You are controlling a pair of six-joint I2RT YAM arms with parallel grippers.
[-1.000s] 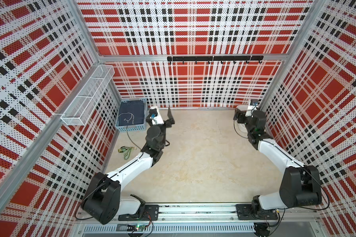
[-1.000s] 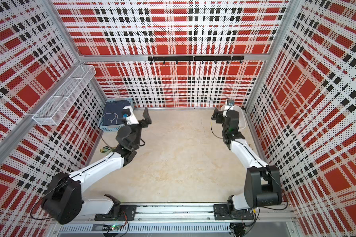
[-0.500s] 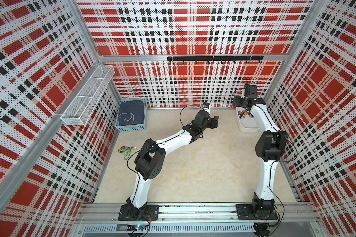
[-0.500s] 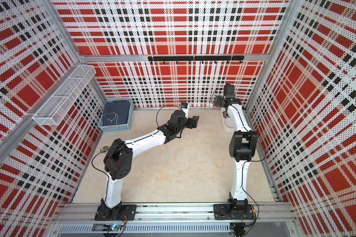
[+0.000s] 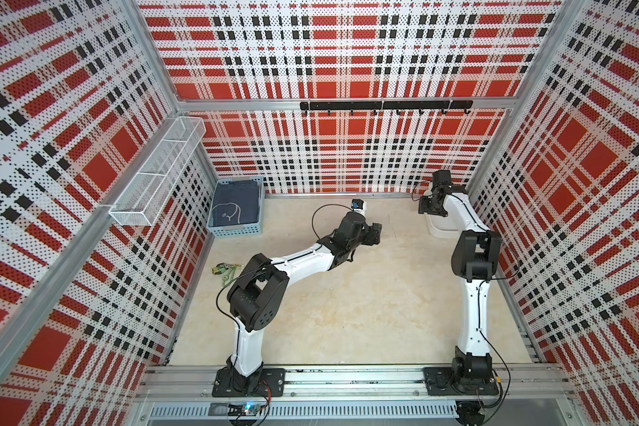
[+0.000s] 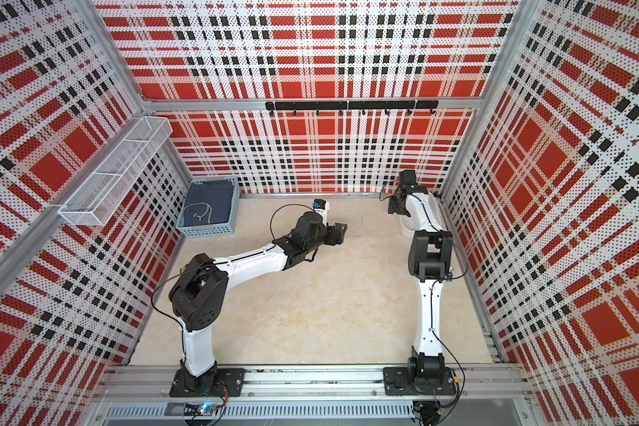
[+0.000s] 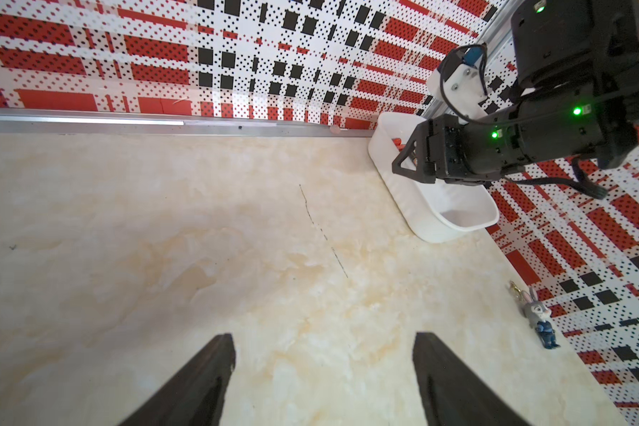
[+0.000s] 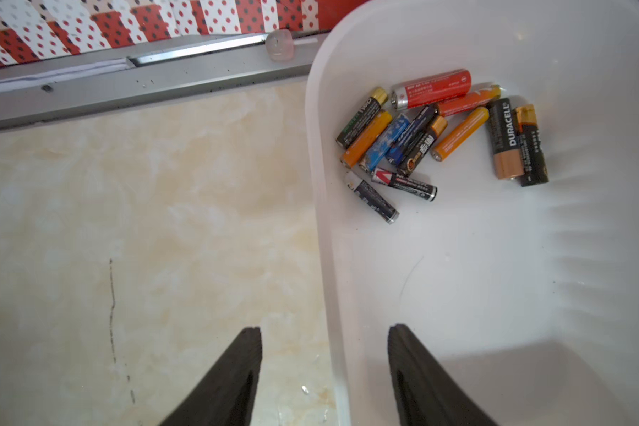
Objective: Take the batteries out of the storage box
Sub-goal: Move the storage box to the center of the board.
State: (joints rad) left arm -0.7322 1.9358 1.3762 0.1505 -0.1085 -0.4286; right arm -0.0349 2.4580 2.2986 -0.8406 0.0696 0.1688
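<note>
1. Nearest, at the front rail, both arm bases sit fixed. One second ago both arms lay folded low. Now the left arm (image 5: 303, 258) stretches over the middle of the bench (image 5: 366, 313), and the right arm (image 5: 473, 254) stands tall, reaching into the far right corner.

2. The left pincer (image 7: 323, 335) is spread and empty above bare bench, well apart from the storage box (image 7: 439, 225). A second ago it hung near the light-blue basket (image 5: 233, 231).

3. The right pincer (image 8: 325, 326) has narrowed, but its jaws stand apart and pinch nothing. They straddle the long rim of the box, one finger over the bench and the other inside. We cannot tell whether either finger touches the rim.

4. The batteries (image 8: 432, 129) lie in a loose heap at the end of the box nearer the back wall, all inside it. We judge that the reach is still under way and removal has not begun. The pincer must next advance to the heap.

5. Surface: pale marbled bench with a thin dark scratch. A figure keychain (image 7: 539, 317) lies near the right wall and a green item (image 5: 226, 271) near the left.

6. Room: perforated plaid walls in red, black and white. A wire-mesh shelf (image 5: 155, 177) hangs on the left wall and a black hook rail (image 5: 384, 106) on the back wall.
</note>
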